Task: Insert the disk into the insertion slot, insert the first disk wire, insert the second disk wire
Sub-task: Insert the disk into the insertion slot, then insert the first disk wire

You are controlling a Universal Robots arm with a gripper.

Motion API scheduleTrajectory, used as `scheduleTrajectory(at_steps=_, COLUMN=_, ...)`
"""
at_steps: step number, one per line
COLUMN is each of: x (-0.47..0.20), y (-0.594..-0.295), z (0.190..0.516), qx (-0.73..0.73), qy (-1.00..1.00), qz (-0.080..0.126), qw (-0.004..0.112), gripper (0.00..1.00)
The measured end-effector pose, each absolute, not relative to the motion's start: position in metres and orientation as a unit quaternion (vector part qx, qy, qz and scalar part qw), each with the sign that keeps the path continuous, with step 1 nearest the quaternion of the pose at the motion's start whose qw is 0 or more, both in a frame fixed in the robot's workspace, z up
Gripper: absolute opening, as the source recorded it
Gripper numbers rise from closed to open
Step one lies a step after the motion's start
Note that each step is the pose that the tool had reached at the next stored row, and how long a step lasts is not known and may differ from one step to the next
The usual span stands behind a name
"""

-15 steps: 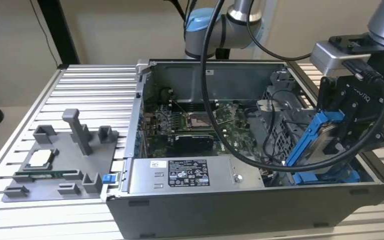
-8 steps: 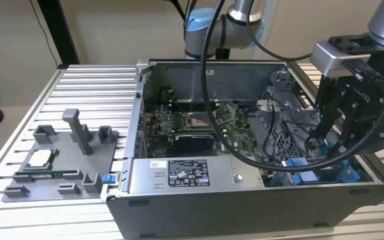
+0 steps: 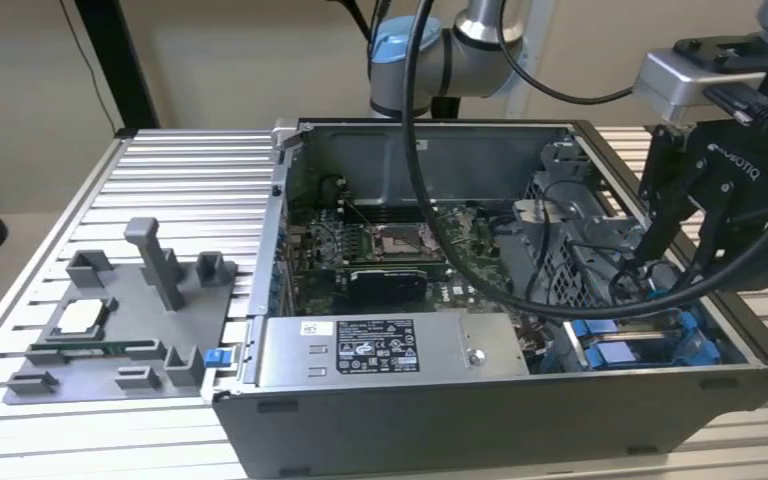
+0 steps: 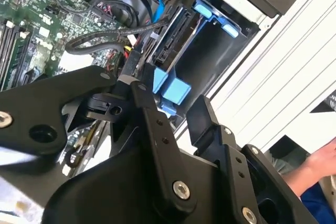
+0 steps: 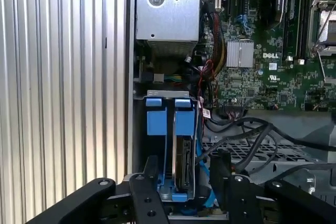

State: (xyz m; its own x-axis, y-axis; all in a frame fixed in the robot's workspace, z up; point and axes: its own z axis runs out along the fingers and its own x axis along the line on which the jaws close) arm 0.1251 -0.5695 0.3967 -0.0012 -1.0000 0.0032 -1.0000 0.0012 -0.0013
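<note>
Your gripper hangs wide open over the insertion slot, which lies just beside the power-supply box. Both fingers stand clear of the blue plastic, and it has hold of nothing. The disk stands on edge inside that slot, so it too is just beside the power-supply box.

By the look of it the disk is seated and the wiring is the work in hand. Keep the fingers square to the disk's connector edge and move slowly. Watch the loose black cables near the disk, since a finger could snag them. Press any plug straight along its connector, never at an angle.

The disk shows edge-on as a thin silver-grey body with a dark connector end. Bright blue plastic frames it, and two blue tabs face the power-supply box.
</note>
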Motion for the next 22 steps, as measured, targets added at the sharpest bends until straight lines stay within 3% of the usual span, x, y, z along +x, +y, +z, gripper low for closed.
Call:
scheduleTrajectory(at_steps=14, x=0.125, y=-0.552, z=0.392, qx=0.711, qy=-0.703, qz=0.005, qw=-0.011, gripper=1.00)
scheduleTrajectory(at_steps=22, x=0.122, y=-0.547, z=0.386, qx=0.711, qy=-0.703, qz=-0.007, qw=-0.024, gripper=1.00)
